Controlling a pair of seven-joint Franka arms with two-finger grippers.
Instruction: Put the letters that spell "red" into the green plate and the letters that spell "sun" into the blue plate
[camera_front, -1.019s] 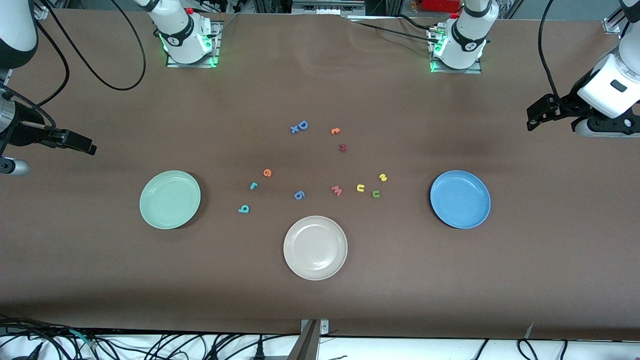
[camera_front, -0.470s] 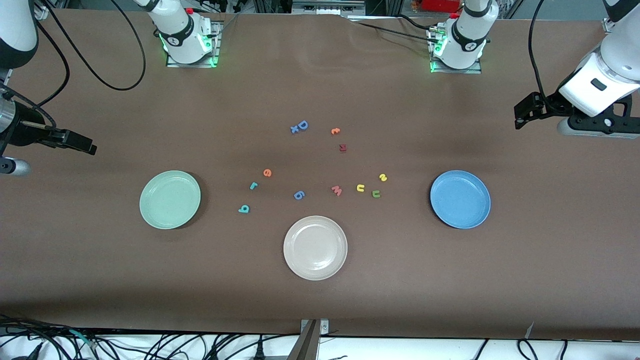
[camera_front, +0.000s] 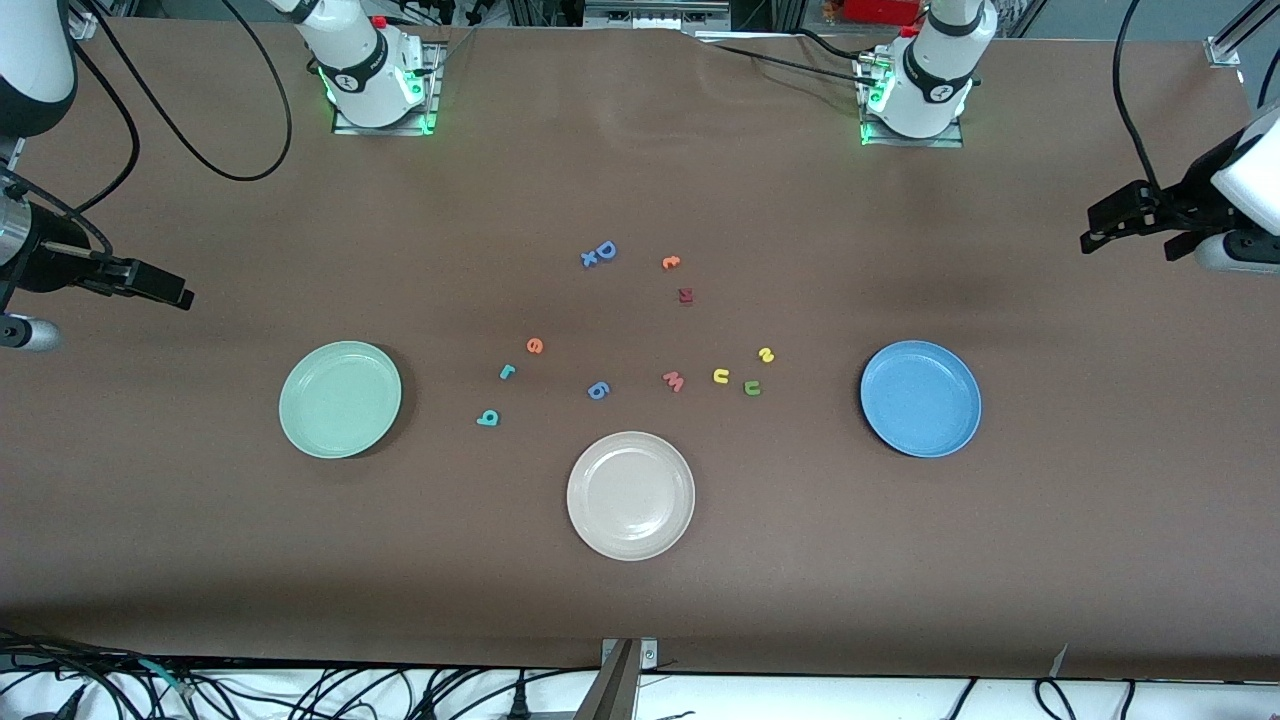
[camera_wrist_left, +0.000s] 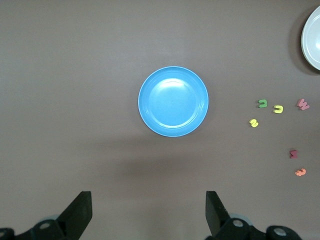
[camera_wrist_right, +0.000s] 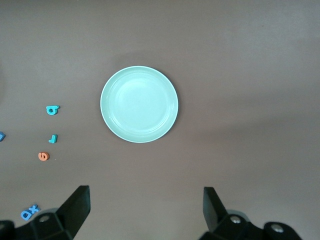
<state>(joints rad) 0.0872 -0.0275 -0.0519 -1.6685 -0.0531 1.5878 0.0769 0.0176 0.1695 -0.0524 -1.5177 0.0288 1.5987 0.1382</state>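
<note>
The pale green plate (camera_front: 340, 400) (camera_wrist_right: 139, 104) lies toward the right arm's end, the blue plate (camera_front: 920, 398) (camera_wrist_left: 173, 101) toward the left arm's end. Between them lie the teal "r" (camera_front: 507, 372) (camera_wrist_right: 53, 138), orange "e" (camera_front: 534, 346) (camera_wrist_right: 43, 156) and teal "d" (camera_front: 487, 418) (camera_wrist_right: 51, 109), then the yellow "s" (camera_front: 766, 354) (camera_wrist_left: 254, 123), yellow "u" (camera_front: 720, 376) (camera_wrist_left: 278, 108) and green "n" (camera_front: 752, 388) (camera_wrist_left: 262, 103). Both plates are empty. My left gripper (camera_front: 1095, 235) (camera_wrist_left: 148, 200) hangs open over bare cloth at its end. My right gripper (camera_front: 175, 292) (camera_wrist_right: 146, 197) waits open at the other end.
A beige-white plate (camera_front: 630, 495) sits nearest the front camera, midway between the coloured plates. Other letters lie among the task's: a blue "D" (camera_front: 604, 250), a blue "g"-like one (camera_front: 597, 390), a pink "w" (camera_front: 673, 381), a dark red one (camera_front: 685, 295) and a small orange one (camera_front: 670, 262).
The left arm swung slightly toward the table's middle, then back out toward its own end. The right arm and all letters stayed put.
</note>
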